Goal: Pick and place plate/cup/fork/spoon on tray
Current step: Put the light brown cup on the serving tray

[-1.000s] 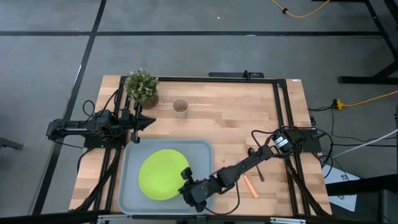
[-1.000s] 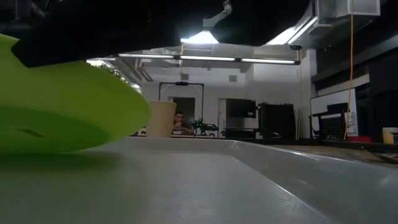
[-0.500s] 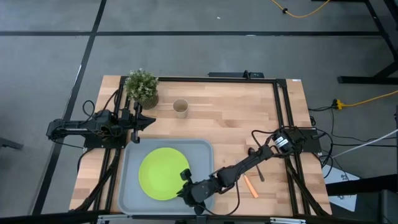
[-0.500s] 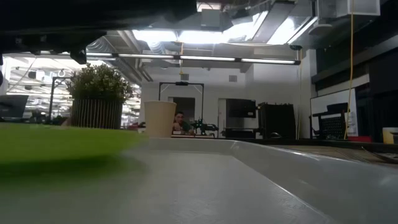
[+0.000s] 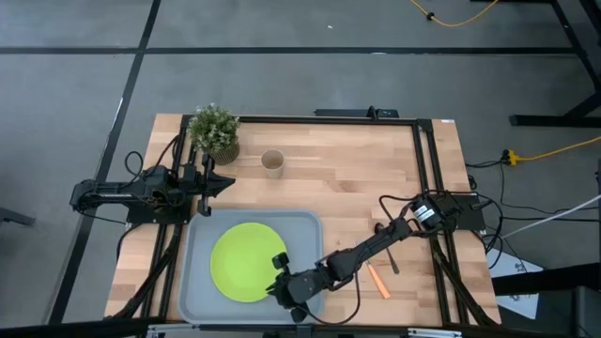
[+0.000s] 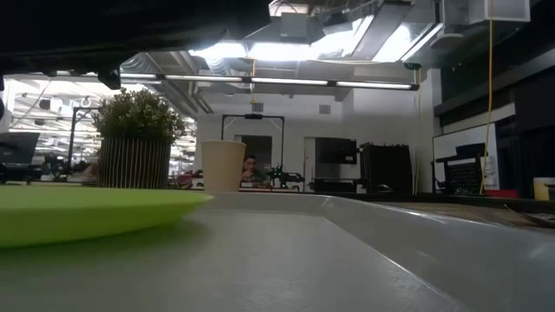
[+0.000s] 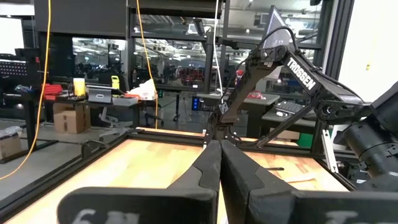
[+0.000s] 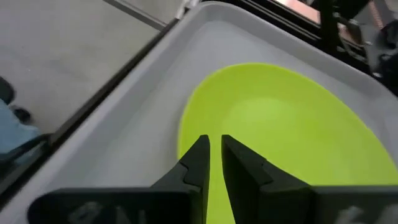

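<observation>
The right gripper [image 5: 281, 279] hangs over the near rim of the round flat lime-green plate [image 5: 244, 263], fingers almost pressed together around a thin gap, pinching nothing. Beneath it, the plate lies flat inside the large grey-blue rectangular tray [image 5: 201, 299]. The left gripper [image 5: 228, 181], fingers pressed together, waits beyond the tray.

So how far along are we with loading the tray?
Done: the round lime-green plate lies flat in the grey-blue rectangular tray. In hand: the right gripper sits at the plate's rim, its fingers narrowly apart. Left: the tan cup, the orange-handled fork and the dark spoon are on the wooden table. The left gripper waits shut.
</observation>
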Available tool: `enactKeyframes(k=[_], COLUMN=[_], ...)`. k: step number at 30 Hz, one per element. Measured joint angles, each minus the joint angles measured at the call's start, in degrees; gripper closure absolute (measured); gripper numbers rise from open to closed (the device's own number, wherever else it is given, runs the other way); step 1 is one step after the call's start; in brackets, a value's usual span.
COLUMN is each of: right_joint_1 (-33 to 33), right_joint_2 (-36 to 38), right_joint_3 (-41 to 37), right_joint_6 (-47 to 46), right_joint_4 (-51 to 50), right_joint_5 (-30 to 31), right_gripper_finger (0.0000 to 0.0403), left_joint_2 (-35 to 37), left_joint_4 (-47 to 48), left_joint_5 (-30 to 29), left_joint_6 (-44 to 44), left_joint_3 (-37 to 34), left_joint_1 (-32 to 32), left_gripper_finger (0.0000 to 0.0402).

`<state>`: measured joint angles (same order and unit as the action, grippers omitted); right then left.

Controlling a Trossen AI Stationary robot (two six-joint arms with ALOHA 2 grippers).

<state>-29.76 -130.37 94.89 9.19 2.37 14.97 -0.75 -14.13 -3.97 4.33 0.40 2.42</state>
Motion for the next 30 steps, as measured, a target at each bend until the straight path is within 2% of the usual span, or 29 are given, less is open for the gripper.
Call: enactKeyframes(k=[5, 11, 14, 17, 19, 22, 24, 27, 30], right_joint_1=[0.4, 3.3, 5.5, 8.3, 9.7, 10.8, 11.6, 15.6, 24.1], right_joint_2=[0.0, 2.2, 5.4, 11.2, 15.4, 20.6, 23.7, 27.7, 30.1], right_joint_3=[0.0, 0.0, 0.0, 0.0, 0.0, 0.1, 0.0, 0.1, 0.1], right_joint_6=[0.3, 0.4, -5.1, -7.7, -7.3, -5.5, -3.9, -1.4, -6.0], right_joint_4=[-0.1, -1.9, -5.2, -12.6, -18.6, -25.6, -27.9, -27.5, -27.4], right_joint_5=[3.1, 3.3, 2.9, 1.6, 5.9, 16.7, 19.4, 17.4, 8.5], right_gripper_finger=[0.0356, 0.0356, 0.0356, 0.0356, 0.0354, 0.0342, 0.033, 0.0316, 0.0312], left_joint_2=[0.0, 0.0, 0.0, 0.0, 0.0, 0.0, 0.0, 0.0, 0.0], left_joint_4=[0.0, 0.0, 0.0, 0.0, 0.0, 0.0, 0.0, 0.0, 0.0], left_joint_5=[0.0, 0.0, 0.0, 0.0, 0.0, 0.0, 0.0, 0.0, 0.0], left_joint_6=[0.0, 0.0, 0.0, 0.0, 0.0, 0.0, 0.0, 0.0, 0.0], left_joint_3=[0.0, 0.0, 0.0, 0.0, 0.0, 0.0, 0.0, 0.0, 0.0], left_joint_1=[0.0, 0.0, 0.0, 0.0, 0.0, 0.0, 0.0, 0.0, 0.0], left_gripper_finger=[0.0401, 0.0401, 0.0401, 0.0401, 0.0401, 0.0401, 0.0401, 0.0401, 0.0401])
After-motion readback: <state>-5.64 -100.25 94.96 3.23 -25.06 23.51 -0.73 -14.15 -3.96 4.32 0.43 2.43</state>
